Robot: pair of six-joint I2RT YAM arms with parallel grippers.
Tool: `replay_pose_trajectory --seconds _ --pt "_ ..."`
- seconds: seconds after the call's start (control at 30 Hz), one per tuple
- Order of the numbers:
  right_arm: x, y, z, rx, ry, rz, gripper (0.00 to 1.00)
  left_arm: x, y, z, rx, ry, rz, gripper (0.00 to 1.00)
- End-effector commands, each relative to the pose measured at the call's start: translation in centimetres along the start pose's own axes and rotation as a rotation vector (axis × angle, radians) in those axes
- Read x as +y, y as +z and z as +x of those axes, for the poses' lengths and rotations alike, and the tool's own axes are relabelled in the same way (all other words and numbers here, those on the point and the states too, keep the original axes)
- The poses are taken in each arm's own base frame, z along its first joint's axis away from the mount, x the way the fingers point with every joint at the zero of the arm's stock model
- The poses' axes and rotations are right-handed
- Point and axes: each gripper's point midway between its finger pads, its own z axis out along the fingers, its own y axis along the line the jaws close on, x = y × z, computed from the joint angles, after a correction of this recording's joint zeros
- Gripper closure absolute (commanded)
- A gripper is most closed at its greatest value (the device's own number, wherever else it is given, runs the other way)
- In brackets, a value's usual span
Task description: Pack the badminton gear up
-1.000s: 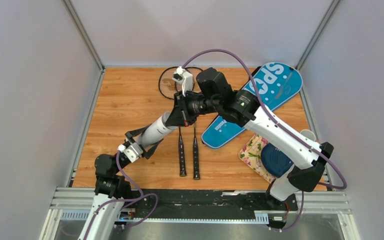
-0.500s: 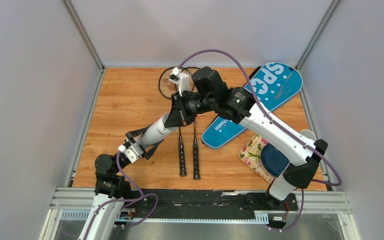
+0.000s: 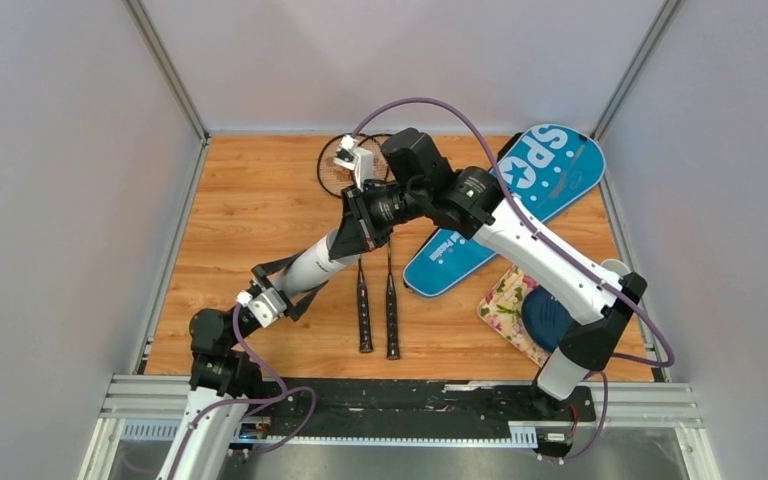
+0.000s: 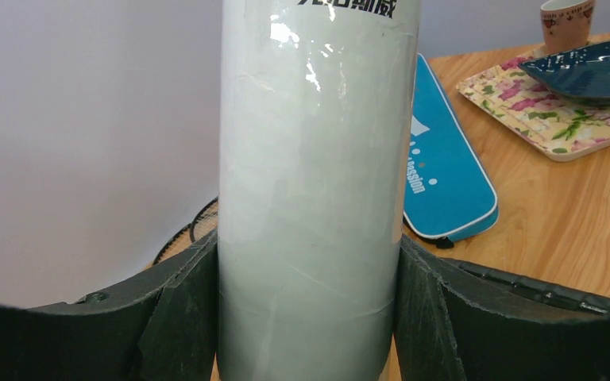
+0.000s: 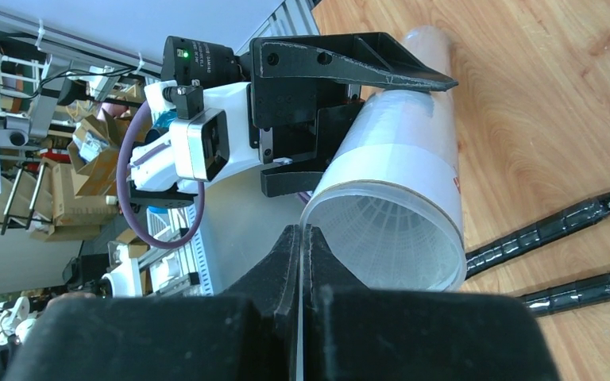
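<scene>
Firmly, left gripper [image 4: 310, 278] clamps tube [image 4: 318, 143]; right gripper [image 5: 302, 246] closed nearby

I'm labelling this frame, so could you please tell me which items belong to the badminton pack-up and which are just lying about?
Belongs to the job:
white tube
shuttlecock inside it
two black rackets
blue SPORT cover

Just lying about:
floral mat
dark blue dish
small cup

Lower right of the overhead view: a floral mat [image 3: 501, 299] lies flat on the wooden table [image 3: 250, 220], with a dark blue shell-shaped dish [image 3: 542, 318] sitting on it. Upper right in the left wrist view, a small patterned cup [image 4: 566, 22] stands just beyond them.
</scene>
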Motion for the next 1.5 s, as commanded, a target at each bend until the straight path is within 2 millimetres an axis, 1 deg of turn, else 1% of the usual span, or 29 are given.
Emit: replay_pose_trajectory --seconds 0.0,0.2,0.23,0.37,0.4,0.47,0.5,0.63,0.77,0.8,0.87,0.9,0.93,1.0,1.1,1.17,1.27,1.3,1.47 --pt "-0.2 1.3 2.1 0.104 0.048 -0.028 1.00 -0.8 -0.3 1.8 0.043 -0.107 0.000 0.96" --pt "-0.3 2.2 2.6 0.149 0.079 -0.072 1.00 -0.9 -0.3 1.7 0.039 -0.107 0.009 0.97" --pt "0.0 2.2 2.8 0.161 0.086 -0.093 1.00 -0.9 -0.3 1.7 0.036 -0.106 0.009 0.97" --pt "-1.0 3.2 3.0 0.188 0.125 -0.111 1.00 -1.1 -0.2 1.7 0.034 -0.109 0.019 0.97" --pt "-1.0 3.3 3.3 0.203 0.140 -0.134 1.00 -1.2 -0.2 1.6 0.030 -0.111 0.023 0.97" --pt "-1.1 3.6 2.9 0.199 0.166 -0.168 1.00 -1.3 -0.2 1.6 0.026 -0.109 0.025 0.97" --pt "-1.2 3.9 3.3 0.209 0.181 -0.176 1.00 -1.3 -0.2 1.5 0.025 -0.113 0.025 0.97" --pt "-1.0 4.3 3.1 0.200 0.191 -0.214 1.00 -1.3 -0.2 1.4 0.020 -0.114 0.029 0.97" --pt "-1.9 4.4 2.6 0.185 0.205 -0.185 0.94 -1.3 -0.2 1.4 0.020 -0.116 0.029 0.97" --pt "-1.9 4.4 2.5 0.179 0.202 -0.180 0.89 -1.3 -0.2 1.4 0.022 -0.116 0.026 0.97" --pt "-2.2 3.9 2.1 0.152 0.191 -0.153 0.84 -1.2 -0.2 1.5 0.025 -0.116 0.022 0.97" --pt "-2.4 3.7 1.8 0.131 0.174 -0.134 0.78 -1.2 -0.2 1.6 0.030 -0.116 0.018 0.97" --pt "-2.0 3.2 1.6 0.118 0.162 -0.133 0.75 -1.0 -0.3 1.6 0.031 -0.113 0.009 0.97" --pt "-2.0 2.5 1.1 0.090 0.148 -0.122 0.66 -0.9 -0.3 1.6 0.032 -0.109 0.000 0.97" --pt "-1.2 1.1 0.1 0.030 0.106 -0.105 0.59 -0.5 -0.3 1.6 0.034 -0.104 -0.017 0.97" --pt "-0.8 -0.1 -0.7 -0.015 0.080 -0.093 0.57 -0.4 -0.3 1.8 0.042 -0.106 -0.025 0.97" --pt "-0.7 -1.0 -1.3 -0.062 0.057 -0.062 0.56 -0.3 -0.4 1.8 0.045 -0.107 -0.032 0.97" --pt "-0.5 -1.7 -1.4 -0.078 0.046 -0.055 0.55 -0.3 -0.4 1.8 0.044 -0.106 -0.034 0.97" --pt "-1.4 -2.6 -2.6 -0.145 0.046 -0.019 0.55 -0.3 -0.3 1.7 0.039 -0.107 -0.030 0.97"
